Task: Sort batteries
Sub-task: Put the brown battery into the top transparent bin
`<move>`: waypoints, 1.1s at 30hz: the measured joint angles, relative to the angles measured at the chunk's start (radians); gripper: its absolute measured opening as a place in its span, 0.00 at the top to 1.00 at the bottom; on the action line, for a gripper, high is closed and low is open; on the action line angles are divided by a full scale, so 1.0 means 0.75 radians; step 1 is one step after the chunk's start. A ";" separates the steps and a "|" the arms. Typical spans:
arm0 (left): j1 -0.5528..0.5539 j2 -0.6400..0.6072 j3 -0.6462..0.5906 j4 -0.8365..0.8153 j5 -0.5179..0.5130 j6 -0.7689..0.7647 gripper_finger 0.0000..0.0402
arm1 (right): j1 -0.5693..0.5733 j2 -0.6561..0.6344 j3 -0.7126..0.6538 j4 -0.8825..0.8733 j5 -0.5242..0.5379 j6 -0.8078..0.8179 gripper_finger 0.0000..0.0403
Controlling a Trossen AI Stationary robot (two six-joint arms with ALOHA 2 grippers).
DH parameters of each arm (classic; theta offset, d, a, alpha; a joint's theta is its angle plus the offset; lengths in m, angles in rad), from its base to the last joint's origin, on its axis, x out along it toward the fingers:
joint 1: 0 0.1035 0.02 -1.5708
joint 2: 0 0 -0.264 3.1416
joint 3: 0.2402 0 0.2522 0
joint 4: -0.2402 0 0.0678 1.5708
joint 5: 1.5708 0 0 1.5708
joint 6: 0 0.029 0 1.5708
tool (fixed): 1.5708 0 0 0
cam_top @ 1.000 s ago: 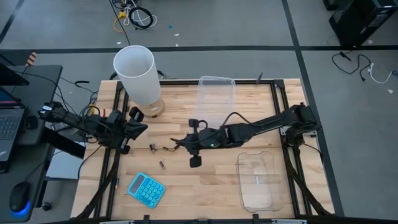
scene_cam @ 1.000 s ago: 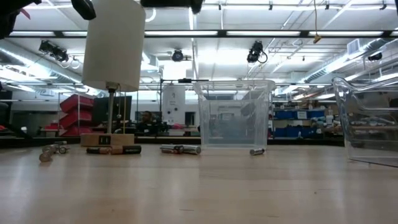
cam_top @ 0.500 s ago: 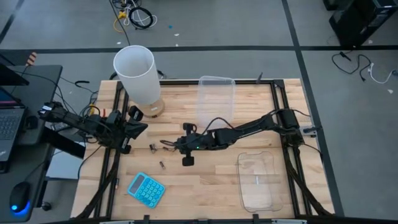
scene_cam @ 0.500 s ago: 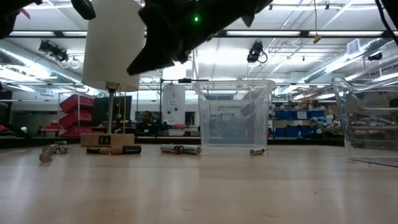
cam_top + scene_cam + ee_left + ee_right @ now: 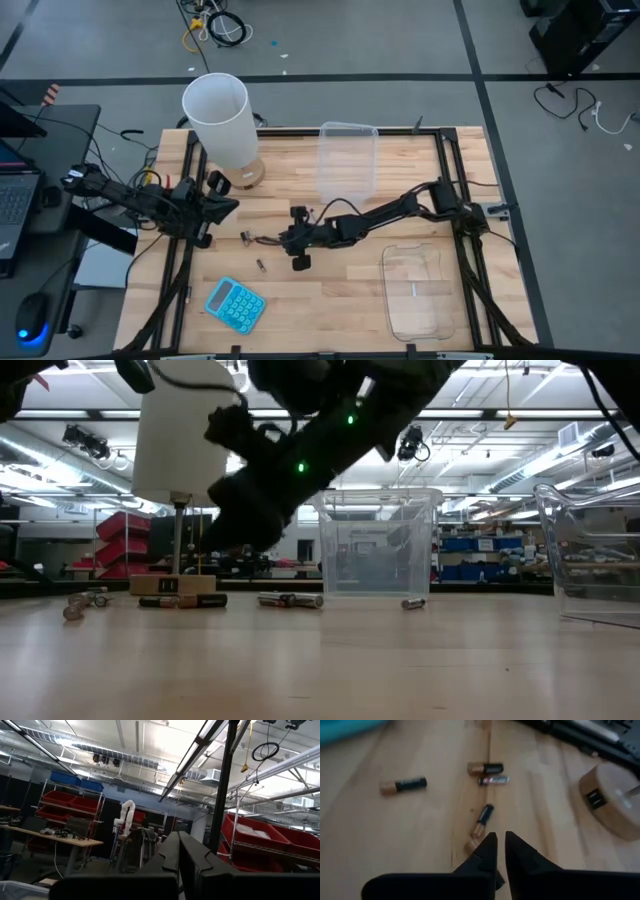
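The wooden bench [image 5: 330, 290] carries a lamp with a tall white shade [image 5: 222, 120] at its far left corner. 2 clear tubs stand on it: one [image 5: 347, 158] at the middle of the far edge, the other [image 5: 412, 291] at the near right corner. A blue calculator [image 5: 235, 304] lies by the near left corner.

The right arm reaches from the right edge across to the bench's middle. Its right gripper [image 5: 291, 239] hangs low over the loose batteries [image 5: 483, 819], fingers parted by a narrow slit and holding nothing.

The left gripper [image 5: 222, 207] waits at the left edge beside the lamp, fingers pressed together and empty.

The batteries lie scattered left of the bench's middle. The right wrist view shows 1 dark cell [image 5: 403, 785] apart from the rest and 2 [image 5: 486, 768] lying side by side.
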 joint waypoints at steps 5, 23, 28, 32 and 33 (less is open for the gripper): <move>0.000 0.000 0.000 -0.004 0.001 -0.003 1.00 | -0.002 0.021 0.000 0.008 0.007 0.001 0.86; 0.000 0.000 0.000 -0.016 0.003 -0.001 1.00 | -0.006 0.020 0.000 -0.026 0.015 0.024 0.72; 0.000 -0.001 0.000 -0.032 0.003 -0.001 1.00 | -0.008 0.020 0.000 -0.029 0.015 0.025 0.72; 0.000 -0.001 0.000 -0.099 0.003 -0.009 1.00 | -0.001 -0.002 -0.002 -0.049 0.016 -0.032 0.71; 0.000 0.000 0.000 -0.133 0.003 -0.021 1.00 | 0.007 -0.017 -0.002 -0.053 0.020 -0.052 0.71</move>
